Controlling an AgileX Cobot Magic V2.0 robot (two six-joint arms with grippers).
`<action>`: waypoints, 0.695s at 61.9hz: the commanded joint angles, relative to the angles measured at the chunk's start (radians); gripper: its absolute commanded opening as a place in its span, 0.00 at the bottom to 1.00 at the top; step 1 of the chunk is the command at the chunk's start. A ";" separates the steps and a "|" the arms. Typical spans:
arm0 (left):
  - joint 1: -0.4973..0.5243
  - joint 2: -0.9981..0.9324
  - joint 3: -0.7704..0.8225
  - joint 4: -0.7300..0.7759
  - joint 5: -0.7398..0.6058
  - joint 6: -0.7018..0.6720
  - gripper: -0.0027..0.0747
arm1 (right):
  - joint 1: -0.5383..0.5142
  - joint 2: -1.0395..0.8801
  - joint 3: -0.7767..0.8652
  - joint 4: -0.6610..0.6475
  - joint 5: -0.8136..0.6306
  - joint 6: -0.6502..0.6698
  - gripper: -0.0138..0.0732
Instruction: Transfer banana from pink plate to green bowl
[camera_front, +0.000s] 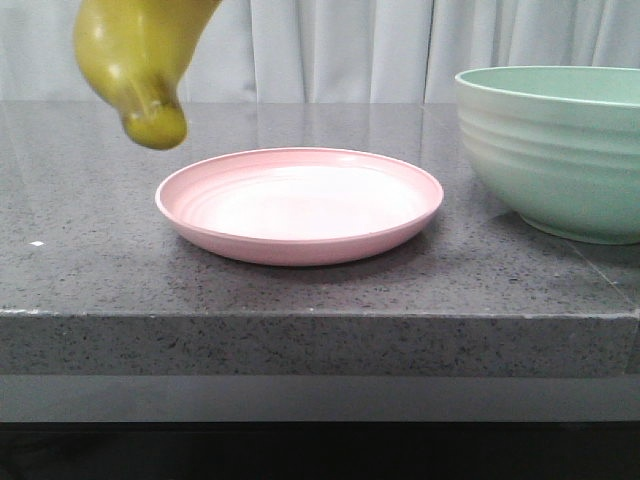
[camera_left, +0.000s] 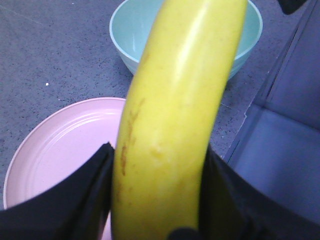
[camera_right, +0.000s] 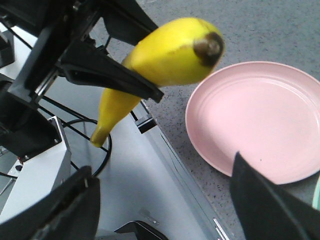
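My left gripper (camera_left: 160, 200) is closed on the banana (camera_left: 175, 115), a dark finger pressed to each flank of the fruit, gripping it around mid-length. From my wrist camera the banana fills the view, its yellow skin marked with a few faint brown scuffs. It is off the table altogether: in the front view its blunt end hangs in the air above and to the left of the pink plate (camera_front: 300, 205), touching nothing. The plate sits bare on the grey speckled counter (camera_front: 90, 250). My right gripper (camera_right: 165, 205) holds nothing, its fingers spread wide, moving in to take the banana. Farther on, to the right of the plate and just beside it, stands the green bowl (camera_front: 560, 150), tall-walled and, as far as I can see into it, holding nothing yet.

I judge the lift done and the handover in hand. Next I need to hold the banana still while my right gripper closes on it, then let go so that the right gripper can take it to the bowl.
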 joint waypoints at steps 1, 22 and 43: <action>-0.009 -0.021 -0.033 -0.022 -0.088 0.001 0.30 | 0.031 0.037 -0.074 0.070 -0.017 -0.044 0.80; -0.009 -0.021 -0.033 -0.022 -0.088 0.001 0.30 | 0.113 0.208 -0.232 0.070 -0.023 -0.078 0.80; -0.009 -0.021 -0.033 -0.022 -0.088 0.001 0.30 | 0.152 0.324 -0.347 0.080 0.011 -0.111 0.80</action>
